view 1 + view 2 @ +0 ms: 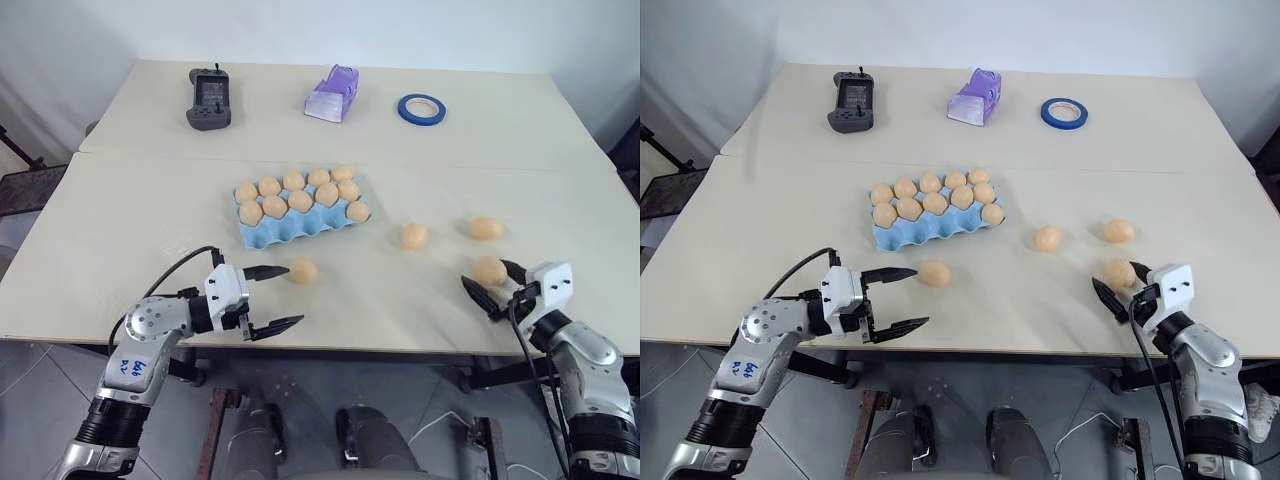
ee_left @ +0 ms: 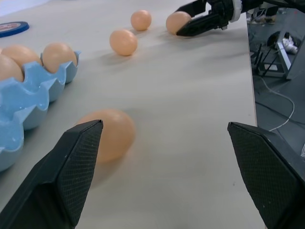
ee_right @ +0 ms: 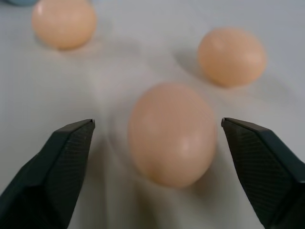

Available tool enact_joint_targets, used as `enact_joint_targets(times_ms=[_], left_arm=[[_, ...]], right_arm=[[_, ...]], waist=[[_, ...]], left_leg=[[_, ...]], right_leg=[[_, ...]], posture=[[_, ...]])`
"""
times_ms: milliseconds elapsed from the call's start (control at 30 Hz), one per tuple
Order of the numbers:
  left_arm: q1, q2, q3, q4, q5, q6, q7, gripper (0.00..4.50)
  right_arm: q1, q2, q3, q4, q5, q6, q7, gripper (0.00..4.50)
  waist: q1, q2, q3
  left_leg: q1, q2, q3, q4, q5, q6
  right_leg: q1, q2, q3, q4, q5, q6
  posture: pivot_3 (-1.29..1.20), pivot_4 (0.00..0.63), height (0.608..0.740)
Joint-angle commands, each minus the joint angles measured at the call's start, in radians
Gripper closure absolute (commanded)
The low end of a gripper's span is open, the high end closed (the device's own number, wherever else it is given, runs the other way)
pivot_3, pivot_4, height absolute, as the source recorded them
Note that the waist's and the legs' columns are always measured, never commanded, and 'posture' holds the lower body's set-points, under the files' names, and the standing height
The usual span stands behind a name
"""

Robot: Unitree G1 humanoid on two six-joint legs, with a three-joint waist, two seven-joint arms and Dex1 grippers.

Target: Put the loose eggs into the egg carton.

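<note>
Light blue egg carton (image 1: 300,222) at table centre, eleven eggs seated in its cups; front row of cups partly bare. Four loose eggs on the pale table (image 1: 150,220): one (image 1: 303,271) just off the carton's 6 o'clock edge, one (image 1: 414,236) at the carton's 3 o'clock, one (image 1: 484,229) further out at 3 o'clock, one (image 1: 489,271) near the table's front edge on the right. Left gripper (image 1: 274,298) with jaws spread wide, empty, upper finger tip just beside the first egg. Right gripper (image 1: 492,282) with jaws apart, flanking the front-right egg; contact not discernible. Far edge, 12 o'clock: black handheld controller (image 1: 210,99), lilac plastic object (image 1: 333,93), blue tape roll (image 1: 421,109).

Left wrist view: black fingers (image 2: 62,176) wide apart; nearest egg (image 2: 108,134) beside one finger, carton corner (image 2: 33,90) alongside, right gripper (image 2: 198,21) around a distant egg.

Right wrist view: egg (image 3: 171,134) centred between parted fingers (image 3: 52,167), visible gaps either side; two more eggs beyond.
</note>
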Motion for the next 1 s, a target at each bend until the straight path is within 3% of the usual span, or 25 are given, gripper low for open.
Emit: enact_joint_targets(times_ms=[33,167,233,433,600,767,1000], left_arm=[[0.017,0.013,0.030,-0.057,-0.013,-0.002,0.011,0.00],[0.043,0.013,0.040,-0.080,-0.013,0.006,0.025,0.00],[0.050,0.012,0.043,-0.087,-0.012,0.010,0.033,0.00],[0.094,0.007,0.124,-0.063,-0.017,0.018,0.110,0.00],[0.121,0.010,0.185,-0.031,-0.021,0.019,0.153,0.00],[0.149,0.007,0.232,-0.025,-0.019,0.015,0.185,0.00],[0.180,-0.004,0.256,-0.064,-0.019,0.020,0.228,0.00]], right_arm=[[-0.030,-0.013,0.003,0.027,-0.008,-0.045,0.019,1.25],[-0.059,-0.005,0.025,0.021,-0.009,-0.060,0.044,2.62],[-0.065,-0.006,0.037,0.013,-0.007,-0.063,0.056,2.87],[-0.131,0.075,0.185,-0.251,0.027,0.093,0.064,2.87],[-0.256,0.165,0.280,-0.317,0.011,0.253,-0.026,2.87],[-0.428,0.259,0.384,-0.179,-0.097,0.262,-0.087,2.87],[-0.581,0.347,0.385,0.051,-0.163,0.162,-0.153,2.87]], waist=[[-0.003,0.000,0.000],[-0.006,0.000,0.000],[-0.005,0.000,0.000],[-0.016,0.000,0.000],[-0.010,0.001,0.000],[-0.007,0.000,0.000],[-0.007,0.000,0.000]], left_leg=[[0.000,0.000,0.000,0.000,0.000,0.000],[0.000,0.000,0.000,0.001,0.000,0.000],[0.000,0.000,0.000,0.000,0.000,0.000],[0.000,0.001,0.000,0.000,0.000,0.000],[0.000,0.001,-0.001,0.000,0.001,-0.001],[-0.001,0.000,0.000,-0.003,0.001,-0.002],[-0.002,-0.001,0.000,-0.008,0.001,-0.002]], right_leg=[[0.000,0.000,0.000,0.000,0.000,0.000],[0.000,0.000,0.000,0.000,0.000,0.000],[0.000,0.000,0.000,0.000,0.000,0.000],[-0.001,0.001,0.001,0.002,0.000,0.000],[-0.002,0.000,0.000,0.004,0.000,0.000],[-0.004,-0.002,0.000,0.002,0.000,-0.001],[-0.005,-0.002,-0.001,-0.002,-0.001,-0.003]], posture=[[0.00,0.150,0.740],[0.00,0.150,0.740],[0.00,0.150,0.740],[0.00,0.150,0.740],[0.00,0.150,0.740],[0.00,0.150,0.740],[0.00,0.150,0.740]])
